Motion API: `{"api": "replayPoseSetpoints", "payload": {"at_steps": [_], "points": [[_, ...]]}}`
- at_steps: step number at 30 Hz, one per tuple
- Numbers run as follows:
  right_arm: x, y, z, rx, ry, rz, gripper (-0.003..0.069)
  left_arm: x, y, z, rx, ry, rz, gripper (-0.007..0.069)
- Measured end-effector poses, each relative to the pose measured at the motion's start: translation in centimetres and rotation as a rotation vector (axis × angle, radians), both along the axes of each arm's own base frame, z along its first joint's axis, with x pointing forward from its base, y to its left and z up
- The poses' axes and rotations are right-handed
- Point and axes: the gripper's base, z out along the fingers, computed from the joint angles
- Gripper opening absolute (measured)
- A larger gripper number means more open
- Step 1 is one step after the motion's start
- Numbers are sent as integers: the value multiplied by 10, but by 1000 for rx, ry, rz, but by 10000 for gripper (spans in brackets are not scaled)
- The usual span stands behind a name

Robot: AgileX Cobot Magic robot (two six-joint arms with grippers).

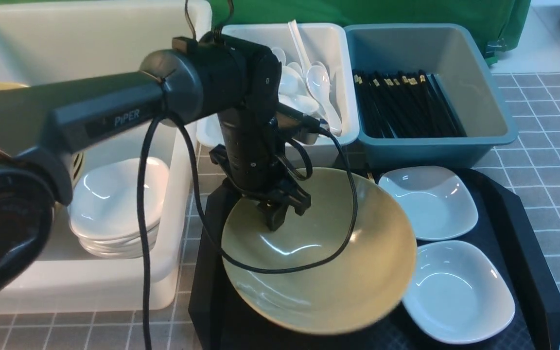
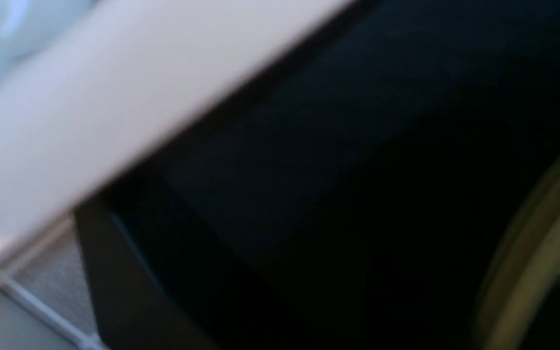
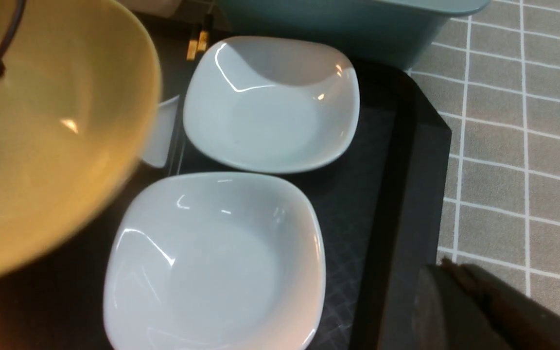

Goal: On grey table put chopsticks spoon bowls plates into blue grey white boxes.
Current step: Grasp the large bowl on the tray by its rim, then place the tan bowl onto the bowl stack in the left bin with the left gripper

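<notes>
My left gripper [image 1: 275,219] is closing on the near-left rim of a large yellow-green bowl [image 1: 328,272] tilted above the black tray [image 1: 528,253]. The bowl's rim shows blurred in the left wrist view [image 2: 533,267], and the bowl also shows in the right wrist view [image 3: 42,146]. Two square white plates [image 1: 428,201] [image 1: 457,291] lie on the tray's right side. My right gripper [image 3: 447,272] shows only in its wrist view, fingers together and empty, over the tray's right edge. Chopstick tips [image 3: 197,43] poke out behind the bowl.
A big white box [image 1: 173,204] on the left holds stacked white plates [image 1: 114,204]. A white box [image 1: 338,48] at the back holds spoons [image 1: 316,85]. A blue box [image 1: 484,97] holds black chopsticks [image 1: 406,104]. Grey tiled table [image 1: 552,146] lies to the right.
</notes>
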Motion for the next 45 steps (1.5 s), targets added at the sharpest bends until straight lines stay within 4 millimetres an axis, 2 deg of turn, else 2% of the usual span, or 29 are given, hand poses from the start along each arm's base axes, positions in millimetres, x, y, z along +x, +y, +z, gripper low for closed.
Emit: {"api": "replayPoseSetpoints", "payload": {"at_steps": [1,2,3,4,5,7,10,13,14,15,18,20,21,22,23,24,25,27,28,29,34,38,39,42,45], "points": [[0,0,0,0,0,0,36,0,0,1,-2,-3,-2,160],[0,0,0,0,0,0,36,-4,1,13,-29,3,-11,104],[0,0,0,1,0,0,37,-6,1,17,-42,5,-15,88],[0,0,0,1,0,0,37,-9,1,27,-68,-4,-26,54],[0,0,0,1,0,0,37,-14,4,45,-110,-35,-44,18],[0,0,0,1,0,0,39,-20,12,72,-191,-69,-49,8],[0,0,0,3,0,-1,40,-24,40,111,-272,-155,-48,8],[0,0,0,5,0,-2,41,-33,86,161,-402,-269,32,6],[0,0,0,5,0,-2,42,-38,113,182,-446,-327,94,6],[0,0,0,5,0,-2,42,-40,121,187,-456,-344,114,6],[0,0,0,5,0,-2,43,-52,183,216,-461,-463,293,4],[0,0,0,5,0,-2,43,-64,250,229,-411,-563,542,4],[0,0,0,5,0,-2,43,-64,250,228,-412,-560,546,4],[0,0,0,5,0,-2,43,-73,293,226,-375,-601,732,4],[0,0,0,5,0,-2,43,-74,297,226,-374,-603,757,4],[0,0,0,8,1,-4,43,-81,335,215,-343,-625,930,4],[0,0,0,8,1,-4,45,-83,344,213,-333,-634,967,4],[0,0,0,19,3,-12,45,-89,370,195,-290,-629,1079,6],[0,1,0,22,4,-10,45,-90,376,185,-279,-615,1109,10],[0,1,0,23,4,-9,45,-89,381,174,-265,-606,1131,18],[0,1,0,23,5,-6,45,-81,389,146,-238,-577,1158,93],[0,2,0,23,6,-2,45,-74,399,132,-183,-570,1163,233],[-1,3,-2,24,10,6,45,-73,400,128,-179,-556,1167,306],[-3,3,-12,38,45,3,55,-77,398,133,-182,-540,1188,451],[-5,4,-17,55,74,-7,92,-84,392,154,-196,-574,1197,533]]}}
